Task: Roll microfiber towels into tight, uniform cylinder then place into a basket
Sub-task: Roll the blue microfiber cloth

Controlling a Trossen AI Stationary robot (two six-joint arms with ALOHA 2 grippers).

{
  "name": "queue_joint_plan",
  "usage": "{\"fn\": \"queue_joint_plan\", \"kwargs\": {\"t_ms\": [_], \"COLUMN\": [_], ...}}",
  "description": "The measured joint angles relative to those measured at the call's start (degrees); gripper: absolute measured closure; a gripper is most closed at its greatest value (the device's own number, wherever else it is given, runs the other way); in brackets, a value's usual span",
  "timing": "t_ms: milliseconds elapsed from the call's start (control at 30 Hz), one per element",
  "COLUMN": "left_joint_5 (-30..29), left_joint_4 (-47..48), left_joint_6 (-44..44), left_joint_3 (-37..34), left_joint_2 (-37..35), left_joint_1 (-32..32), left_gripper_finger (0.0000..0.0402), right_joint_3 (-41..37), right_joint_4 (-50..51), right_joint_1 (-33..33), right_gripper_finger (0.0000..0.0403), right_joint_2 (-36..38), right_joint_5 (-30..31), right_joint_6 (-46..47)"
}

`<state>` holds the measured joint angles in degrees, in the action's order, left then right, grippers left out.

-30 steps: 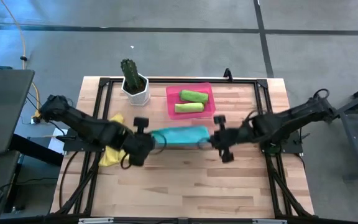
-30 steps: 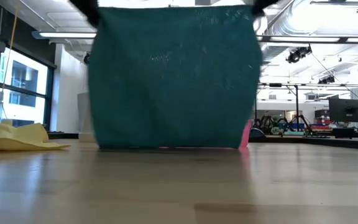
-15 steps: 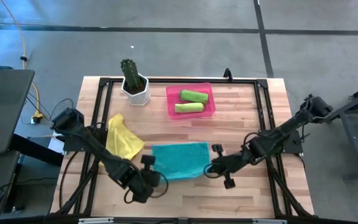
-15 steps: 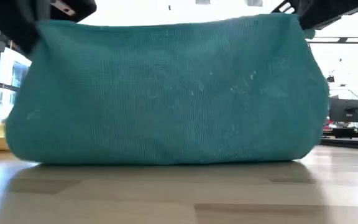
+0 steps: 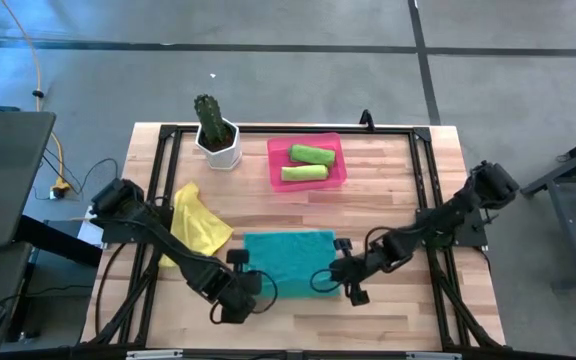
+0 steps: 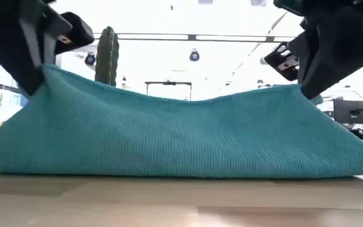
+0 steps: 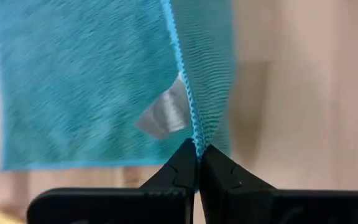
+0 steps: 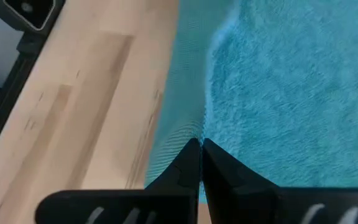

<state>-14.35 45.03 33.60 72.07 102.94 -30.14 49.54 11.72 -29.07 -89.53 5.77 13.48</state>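
The teal towel (image 5: pixel 288 257) lies spread on the table (image 5: pixel 388 210) near its front edge, long axis running left to right, between the two arms. The left gripper (image 7: pixel 198 155) is clamped on one near corner and the right gripper (image 8: pixel 201 147) on the other (both corners lifted slightly, the middle sagging). The towel stretches away from both pincers toward the pink basket (image 5: pixel 278 168), where two lime green rolls (image 5: pixel 308 163) rest; rolling would likely run that way. A yellow towel (image 5: pixel 198 225) waits left.

Left gripper (image 5: pixel 258 290) and right gripper (image 5: pixel 323 281) low over the table's near side, jaws pinched closed.
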Motion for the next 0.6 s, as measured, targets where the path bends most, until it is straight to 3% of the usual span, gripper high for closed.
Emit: {"fn": "queue_joint_plan", "kwargs": {"t_ms": [300,600], "left_joint_5": [-3.82,-6.94], "left_joint_4": [8.6,8.28], "left_joint_6": [0.12,-3.8], "left_joint_3": [-0.02,0.0], "left_joint_2": [-0.16,-0.18], "left_joint_1": [4.65,10.09], "left_gripper_finger": [0.0402,0.0402], "right_joint_3": [0.07,0.04], "right_joint_4": [7.4,9.37], "right_joint_1": [4.23,9.79], "right_gripper_finger": [0.0403,0.0403], "right_joint_2": [1.79,1.82], "right_joint_5": [6.13,6.13], "right_joint_6": [-1.98,-1.99]}}
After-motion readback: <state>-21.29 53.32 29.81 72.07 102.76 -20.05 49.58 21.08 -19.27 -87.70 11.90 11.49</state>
